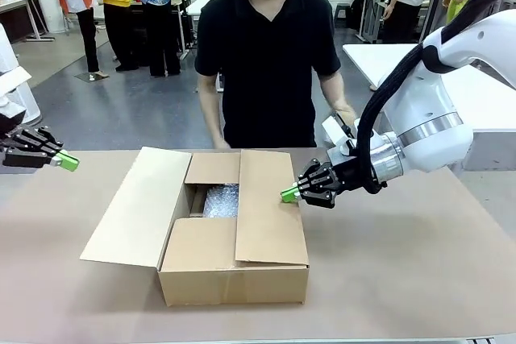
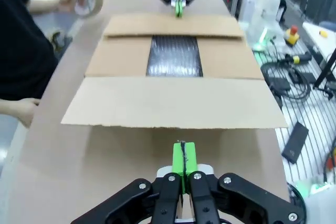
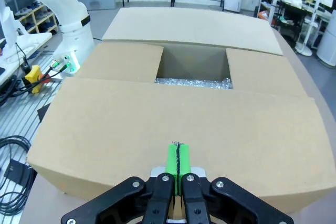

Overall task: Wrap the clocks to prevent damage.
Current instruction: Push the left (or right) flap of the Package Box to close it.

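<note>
A cardboard box [image 1: 234, 267] stands mid-table. Its right flap [image 1: 266, 207] lies folded over the top and its left flap [image 1: 133, 207] hangs outward. Bubble wrap [image 1: 220, 199] shows through the gap; the clocks are hidden. My right gripper [image 1: 289, 194] is shut, its green tips at the outer edge of the folded flap [image 3: 178, 119]. My left gripper [image 1: 68, 162] is shut and holds nothing, well left of the box. In the left wrist view that gripper [image 2: 184, 158] faces the open flap [image 2: 173, 103], with the bubble wrap [image 2: 174, 56] beyond. The right wrist view shows the wrap [image 3: 192, 82] past the right gripper [image 3: 178, 158].
A person in black stands at the far side, holding a tape roll [image 1: 334, 130] beside my right arm; the tape roll [image 2: 86, 2] is also in the left wrist view. Brown paper covers the table [image 1: 403, 263]. Cables and gear lie on the ribbed metal bench beside it.
</note>
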Robot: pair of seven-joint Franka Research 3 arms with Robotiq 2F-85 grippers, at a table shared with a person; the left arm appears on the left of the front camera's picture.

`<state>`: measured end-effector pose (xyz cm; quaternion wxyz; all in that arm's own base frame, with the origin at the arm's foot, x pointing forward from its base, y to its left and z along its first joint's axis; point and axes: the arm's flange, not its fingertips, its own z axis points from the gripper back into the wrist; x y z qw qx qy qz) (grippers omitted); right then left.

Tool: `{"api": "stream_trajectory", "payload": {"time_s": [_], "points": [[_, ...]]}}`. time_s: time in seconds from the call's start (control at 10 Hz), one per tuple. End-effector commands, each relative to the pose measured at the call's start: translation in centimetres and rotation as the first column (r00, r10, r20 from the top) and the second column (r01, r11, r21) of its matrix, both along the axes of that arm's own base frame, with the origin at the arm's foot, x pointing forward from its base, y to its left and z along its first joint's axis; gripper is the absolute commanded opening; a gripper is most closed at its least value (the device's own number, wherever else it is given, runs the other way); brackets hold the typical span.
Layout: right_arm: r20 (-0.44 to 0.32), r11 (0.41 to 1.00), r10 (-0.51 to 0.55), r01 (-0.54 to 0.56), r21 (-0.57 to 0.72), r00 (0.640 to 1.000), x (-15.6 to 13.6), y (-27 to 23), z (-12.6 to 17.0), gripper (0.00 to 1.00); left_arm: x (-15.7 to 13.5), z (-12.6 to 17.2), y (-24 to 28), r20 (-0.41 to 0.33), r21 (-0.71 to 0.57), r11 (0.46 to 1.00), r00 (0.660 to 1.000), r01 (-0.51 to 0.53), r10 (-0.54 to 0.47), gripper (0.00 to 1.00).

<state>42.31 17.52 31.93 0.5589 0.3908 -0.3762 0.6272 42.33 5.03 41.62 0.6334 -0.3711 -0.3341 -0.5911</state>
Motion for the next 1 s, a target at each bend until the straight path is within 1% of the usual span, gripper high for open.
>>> {"api": "stream_trajectory", "payload": {"time_s": [0.0,0.1,0.2,0.3,0.4,0.5,0.6,0.7,0.8,0.9], "points": [[-0.012,1.0,-0.014,0.015,0.004,1.0,-0.2,0.1,-0.5,0.01,1.3,-3.6,0.1,0.053,-0.074,0.996,0.997,0.056,-0.053,0.0],[-0.012,1.0,-0.014,0.015,0.004,1.0,-0.2,0.1,-0.5,0.01,0.7,-5.8,-0.2,0.052,-0.059,0.996,0.997,0.065,-0.062,0.0],[-0.012,1.0,-0.014,0.015,0.004,1.0,-0.2,0.1,-0.5,0.01,0.8,-7.6,-0.5,0.055,-0.024,0.997,0.996,0.077,-0.076,0.0],[-0.012,1.0,-0.014,0.015,0.004,1.0,-0.2,0.1,-0.5,0.01,1.4,-8.7,-0.8,0.068,-0.01,0.997,0.995,0.079,-0.078,0.0],[-0.012,1.0,-0.014,0.015,0.004,1.0,-0.2,0.1,-0.5,0.01,1.1,-9.8,-1.1,0.087,-0.017,0.997,0.993,0.08,-0.078,0.0],[-0.012,1.0,-0.014,0.015,0.004,1.0,-0.2,0.1,-0.5,0.01,1.1,-10.1,-1.5,0.085,-0.024,0.997,0.994,0.069,-0.067,0.0],[-0.012,1.0,-0.014,0.015,0.004,1.0,-0.2,0.1,-0.5,0.01,1.3,-10.0,-2.1,0.075,-0.02,0.996,0.994,0.084,-0.082,0.0],[-0.012,1.0,-0.014,0.015,0.004,1.0,-0.2,0.1,-0.5,0.01,0.8,-10.3,-2.7,0.07,-0.025,0.995,0.993,0.099,-0.097,0.0],[-0.012,1.0,-0.014,0.015,0.004,1.0,-0.2,0.1,-0.5,0.01,0.1,-10.6,-3.4,0.053,-0.052,0.993,0.994,0.102,-0.099,0.0],[-0.012,1.0,-0.014,0.015,0.004,1.0,-0.2,0.1,-0.5,0.01,0.2,-10.2,-3.9,0.032,-0.063,0.991,0.993,0.119,-0.117,0.0]]}}
